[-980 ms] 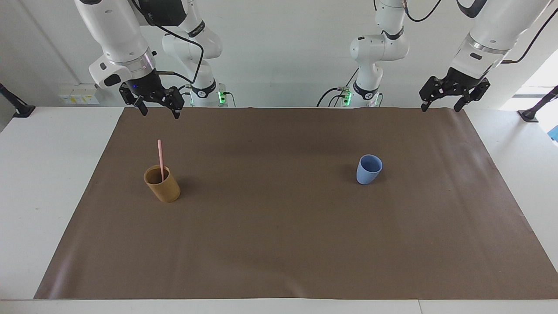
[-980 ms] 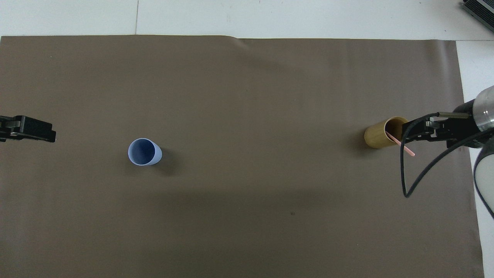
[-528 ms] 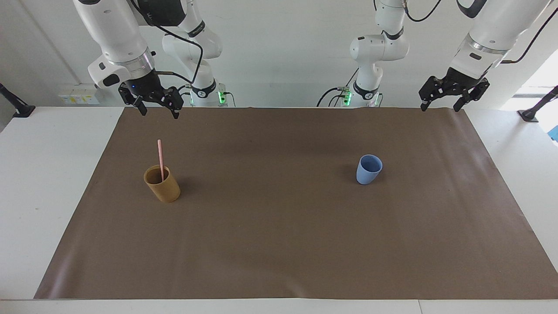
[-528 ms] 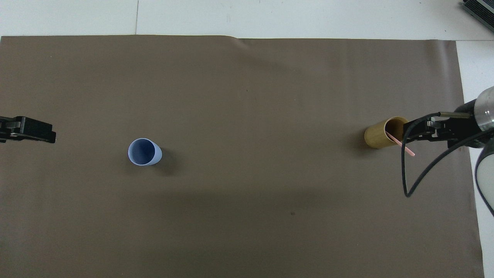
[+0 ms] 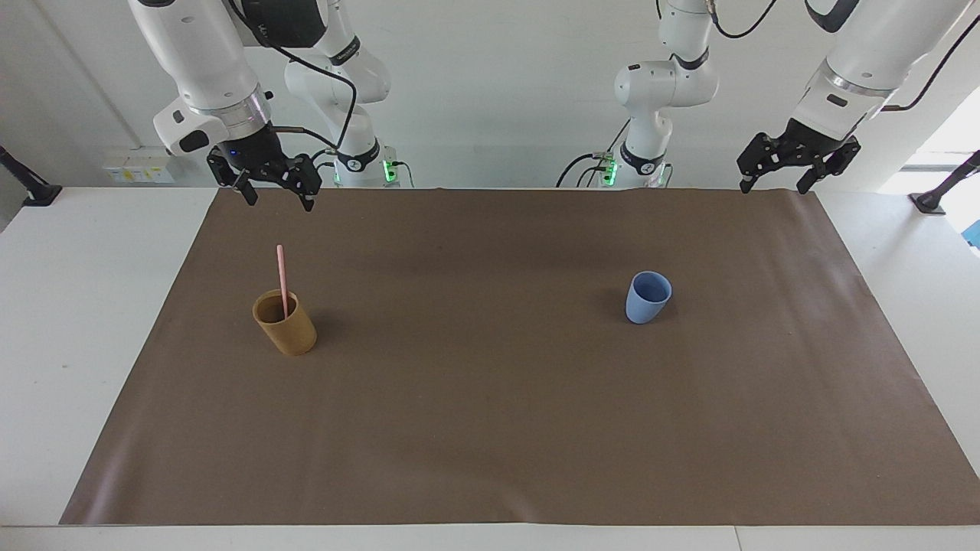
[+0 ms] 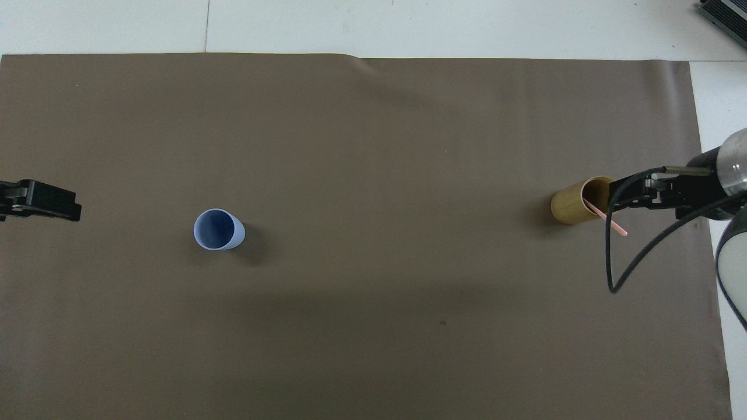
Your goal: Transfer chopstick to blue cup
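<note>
- The right tool (image 5: pixel 276 193), jaws apart and empty, hangs over the mat's side at the right arm's end, above and well clear of the chopstick (image 5: pixel 282 280); the overhead view makes it seem to cover the tan cup's mouth, but the facing view shows the gap.
- The left tool (image 5: pixel 775 182), likewise apart and empty, waits over the mat's side at the left arm's end.
- The chopstick stands nearly upright in the tan cup (image 5: pixel 285 323), top half poking out, leaning on the rim.
- Risk: a thin, smooth stick gives the fingers little to bite on; a descent slightly off line could nudge it round the rim, or pinch it askew so it pivots in the grip.
- Risk: a sideways pull instead of a straight lift could drag the light tan cup over (it looks like a hollow cylinder).
- Risk: the blue cup (image 5: pixel 648 298) is short, tapered toward a narrow base and well apart toward the left arm's end; a long stick dropped in at a slant may tip it.
- The surface (image 5: pixel 99 321) is white under a matte brown mat (image 5: pixel 490 398), faintly creased.
</note>
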